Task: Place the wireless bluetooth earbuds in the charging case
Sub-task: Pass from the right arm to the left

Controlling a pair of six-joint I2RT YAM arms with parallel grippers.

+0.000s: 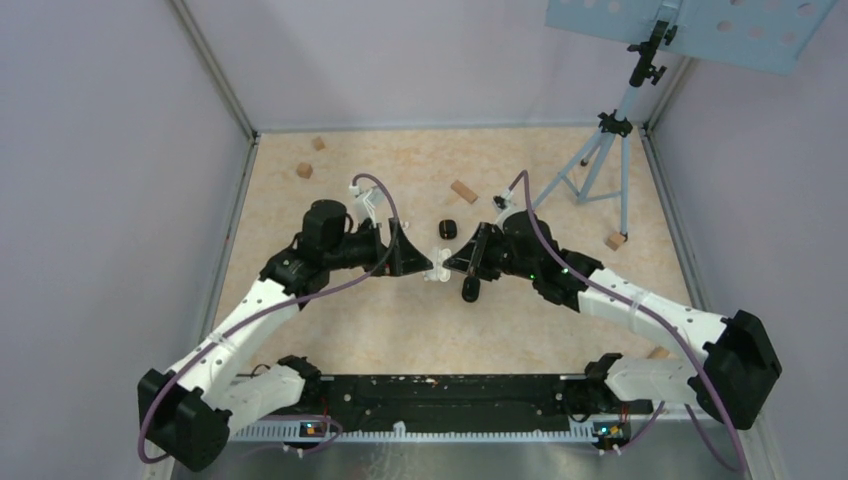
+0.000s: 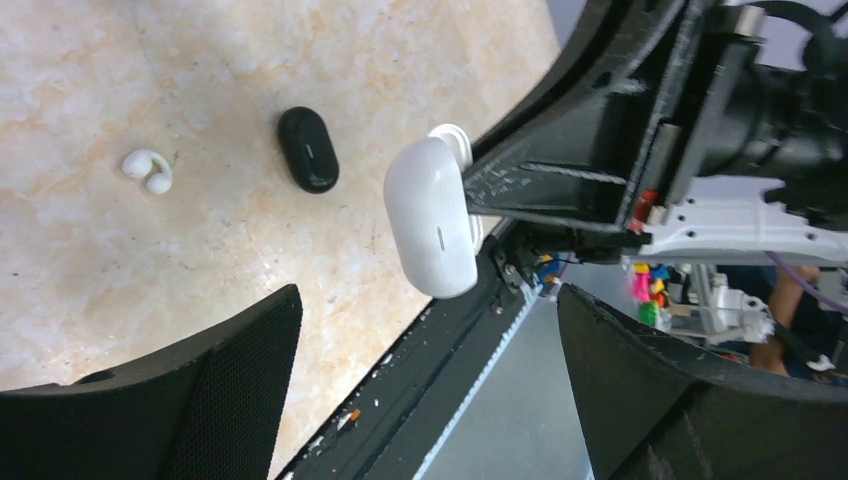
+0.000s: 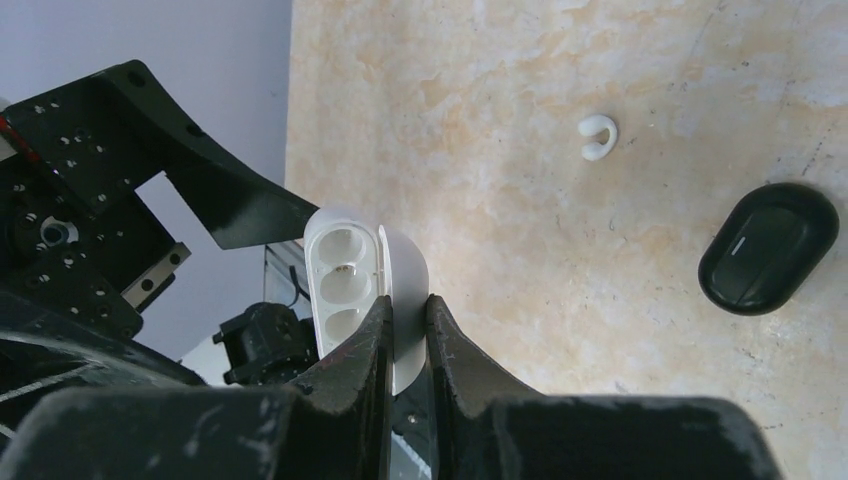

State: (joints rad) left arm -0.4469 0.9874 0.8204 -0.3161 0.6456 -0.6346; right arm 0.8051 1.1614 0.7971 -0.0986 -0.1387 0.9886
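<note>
Glossy white oval charging case (image 3: 405, 275) in matte black right pincer (image 3: 408, 310)

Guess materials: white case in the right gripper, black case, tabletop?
white case: likely glossy moulded plastic, soft highlights on its curve. black case: seemingly similar plastic, faint sheen. tabletop: beige marbled pattern, laminate or stone-look sheet; can't tell which.
</note>
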